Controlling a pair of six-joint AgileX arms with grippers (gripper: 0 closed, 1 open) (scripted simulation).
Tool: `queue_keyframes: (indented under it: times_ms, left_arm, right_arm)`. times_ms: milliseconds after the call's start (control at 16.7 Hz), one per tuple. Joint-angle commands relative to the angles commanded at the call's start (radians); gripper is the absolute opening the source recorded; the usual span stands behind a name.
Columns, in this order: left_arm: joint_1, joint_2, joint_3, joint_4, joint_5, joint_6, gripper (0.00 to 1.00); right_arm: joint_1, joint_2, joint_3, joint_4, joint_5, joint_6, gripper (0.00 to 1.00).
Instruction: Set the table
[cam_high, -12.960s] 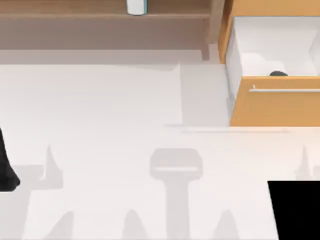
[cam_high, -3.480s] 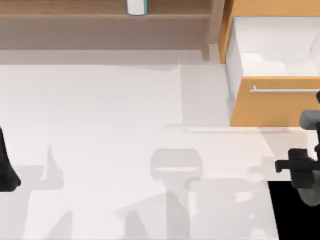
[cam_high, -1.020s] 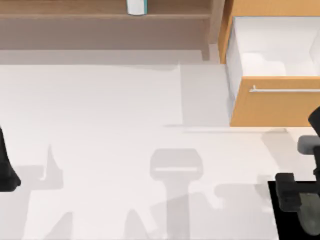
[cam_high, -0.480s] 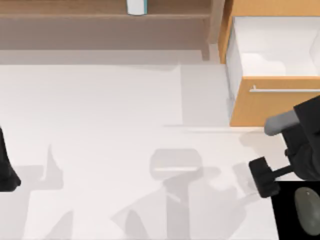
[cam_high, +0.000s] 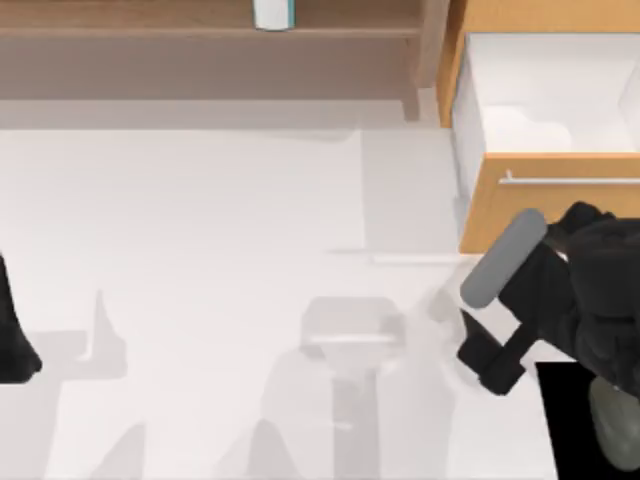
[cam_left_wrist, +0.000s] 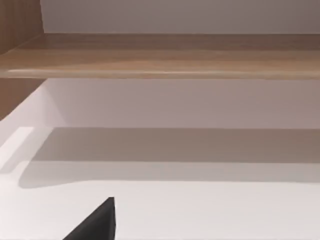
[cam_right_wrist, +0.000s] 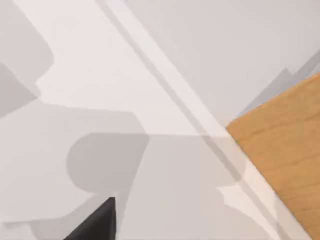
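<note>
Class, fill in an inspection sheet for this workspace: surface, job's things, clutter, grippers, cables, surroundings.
Surface: white table, bare apart from shadows.
Job's things: grey mouse on black mat, at the table's near right corner.
Clutter: nothing seen.
Grippers: right gripper over the table beside the mat; left arm parked at the left edge.
Cables: nothing seen.
Surroundings: open drawer cabinet at right; wooden shelf holding a white container.

One desk (cam_high: 200, 220). One wooden shelf (cam_high: 200, 20) with one white-and-teal container (cam_high: 272, 13) on it, perhaps a cup. One orange cabinet with one open drawer (cam_high: 545, 95) and one bar handle (cam_high: 570, 181). One black mat (cam_high: 565, 425) carrying one grey mouse (cam_high: 612, 428). Two arms: left (cam_high: 12, 335), right (cam_high: 560, 300).
</note>
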Motion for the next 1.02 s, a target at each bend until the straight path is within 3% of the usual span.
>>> queue_keyframes:
  times_ms: [600,1020]
  left_arm:
    - [0.0,0.0,0.0,0.0,0.0,0.0,1.0]
    - [0.0,0.0,0.0,0.0,0.0,0.0,1.0]
  right_arm:
    - [-0.061,0.27,-0.205,0.934,0.149,-0.728,1.0]
    - [-0.179,0.421,-0.225,1.281,0.23,-1.013,1.0]
